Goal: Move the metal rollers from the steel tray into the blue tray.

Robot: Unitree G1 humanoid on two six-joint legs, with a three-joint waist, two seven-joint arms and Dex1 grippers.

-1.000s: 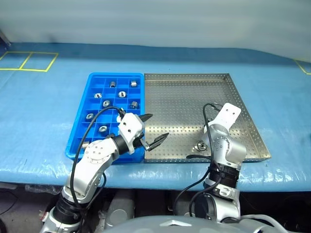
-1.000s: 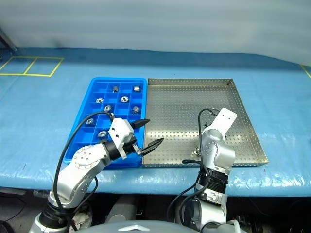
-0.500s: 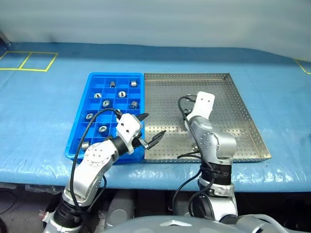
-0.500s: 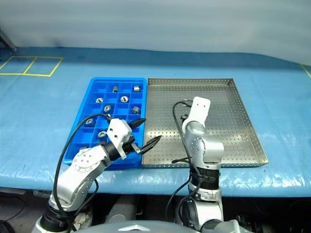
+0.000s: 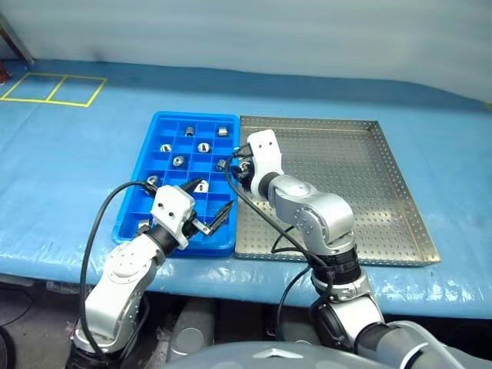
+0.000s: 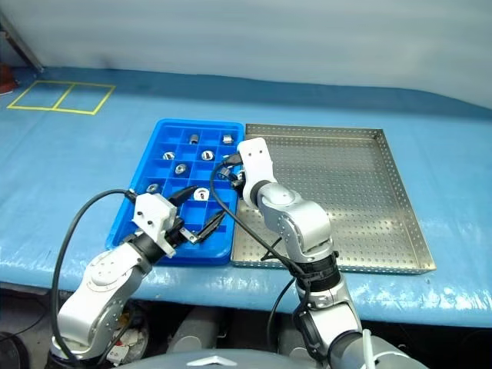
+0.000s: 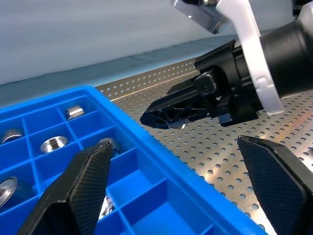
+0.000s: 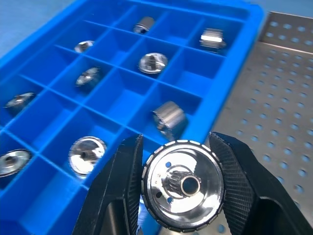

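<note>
Swinging hard across since a second ago, your right gripper (image 8: pixel 182 188) has left the lower middle of the steel tray (image 5: pixel 361 192) and now sits at the seam with the blue tray (image 5: pixel 154 154), centre of the head views. Its fingers (image 8: pixel 116 196) are clamped on a metal roller (image 8: pixel 183 184), shiny face and dark hole toward the wrist camera, held above the blue tray's edge nearest the steel one.

Your left gripper (image 5: pixel 204 207) has slid a little toward the left of the frame, over the blue tray's near right corner, its fingers (image 7: pixel 85 188) spread wide with nothing between them.

Other metal rollers (image 5: pixel 203 147) lie singly in the blue tray's compartments, most in the far half. From the head views you can just see the held roller beside the right wrist's white housing. The left arm hides the blue tray's nearest compartments, so what they hold is hard to make out. The steel tray's perforated floor shows bare where visible, though the right arm blocks part of it.

Both trays sit side by side, touching, on a tabletop (image 5: pixel 69 154) under blue sheeting, with yellow tape squares (image 5: pixel 54 87) at the upper left and a pale wall (image 5: pixel 246 31) behind.
</note>
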